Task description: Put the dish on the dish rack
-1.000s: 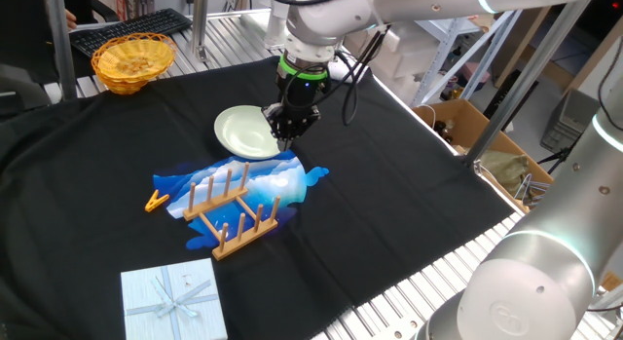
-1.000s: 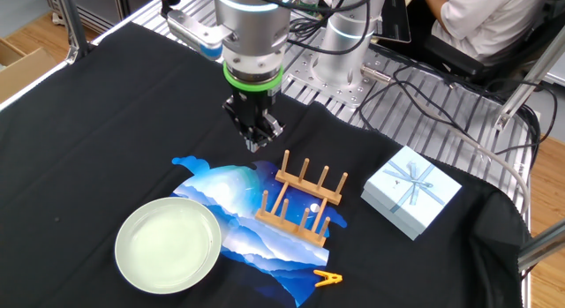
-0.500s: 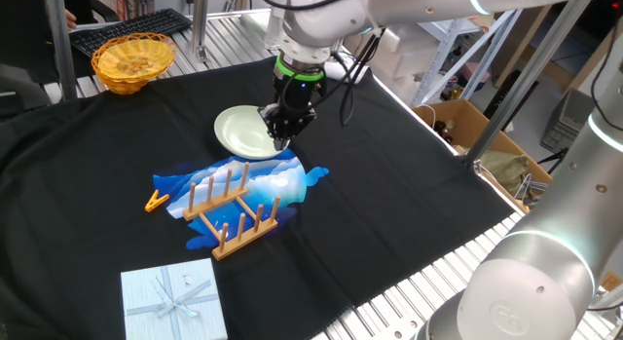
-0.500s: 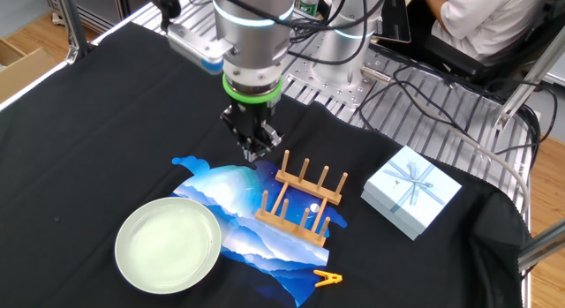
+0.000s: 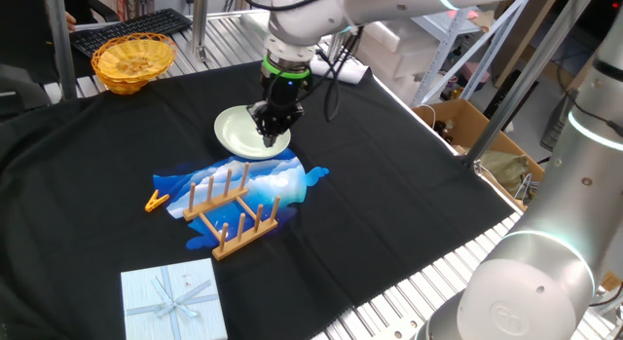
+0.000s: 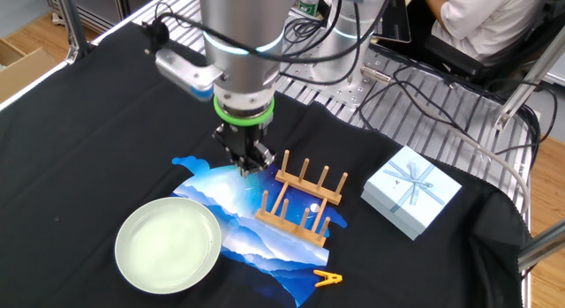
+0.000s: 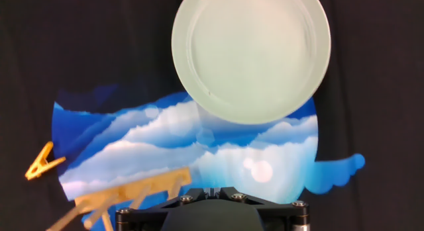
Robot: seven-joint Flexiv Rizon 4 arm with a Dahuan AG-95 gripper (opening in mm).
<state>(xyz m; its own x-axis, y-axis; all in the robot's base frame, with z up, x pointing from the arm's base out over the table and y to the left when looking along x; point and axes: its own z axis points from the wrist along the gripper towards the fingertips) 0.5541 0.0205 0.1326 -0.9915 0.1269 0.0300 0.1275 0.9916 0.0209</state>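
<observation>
A black cloth [image 5: 389,184] covers the surface, which rests on ribbed aluminium rails [image 5: 428,291] showing along its edges. At 10 o'clock in one fixed view, a black keyboard [image 5: 127,30] lies past the cloth. At 3 o'clock an open cardboard box [image 5: 467,126] stands below the edge among slanted metal struts [image 5: 526,62]. In the other fixed view, wooden floor [image 6: 26,26] shows at 10 o'clock, and black cables [image 6: 441,87] trail at 2 o'clock.
</observation>
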